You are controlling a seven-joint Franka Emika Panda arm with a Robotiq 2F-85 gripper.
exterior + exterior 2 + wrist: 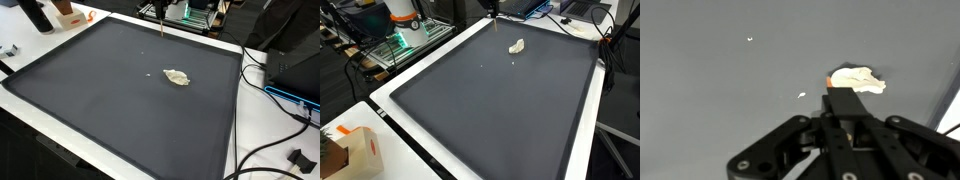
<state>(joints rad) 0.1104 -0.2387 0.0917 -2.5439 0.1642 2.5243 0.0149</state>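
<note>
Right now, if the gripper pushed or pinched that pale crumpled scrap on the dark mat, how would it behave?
The pale scrap looks crumpled and thin, so probably floppy and very light. It lies low with ragged edges, so it should hardly roll. On the dark mat it would likely slide or crumple when pushed.

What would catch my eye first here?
A big dark mat covers most of the white table. One small crumpled pale lump lies on it toward one edge, and in the wrist view the gripper hangs just short of it.
</note>
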